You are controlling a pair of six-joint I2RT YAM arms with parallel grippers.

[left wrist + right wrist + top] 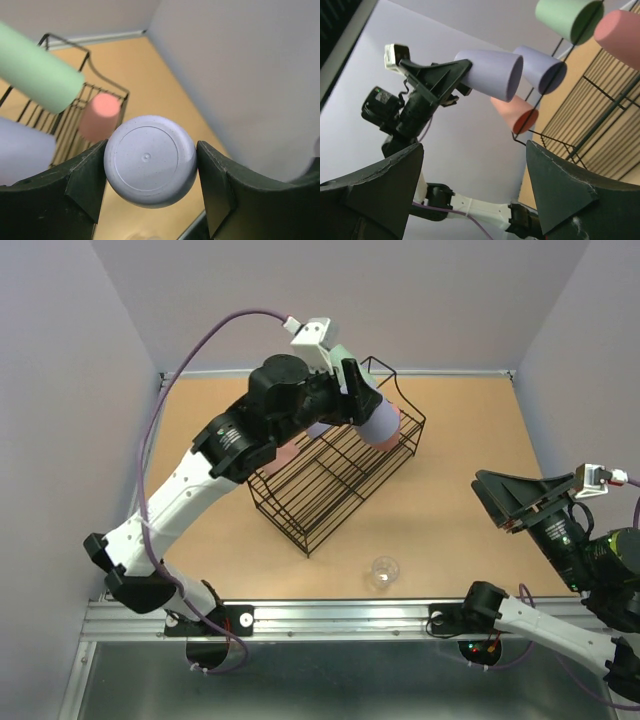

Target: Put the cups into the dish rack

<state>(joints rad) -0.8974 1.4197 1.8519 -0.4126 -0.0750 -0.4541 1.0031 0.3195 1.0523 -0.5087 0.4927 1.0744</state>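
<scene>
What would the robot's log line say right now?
left gripper: holding lavender cup at dish rack | right gripper: open, empty | clear cup: on table

Black-and-white arms carry purple cables and white wrist cameras.

Dish rack sits diagonally on the table. Left gripper is above the rack's far end, clamped on a lavender cup. Clear cup stands upright near the rack's near corner. Right gripper is well apart, right of the rack.
</scene>
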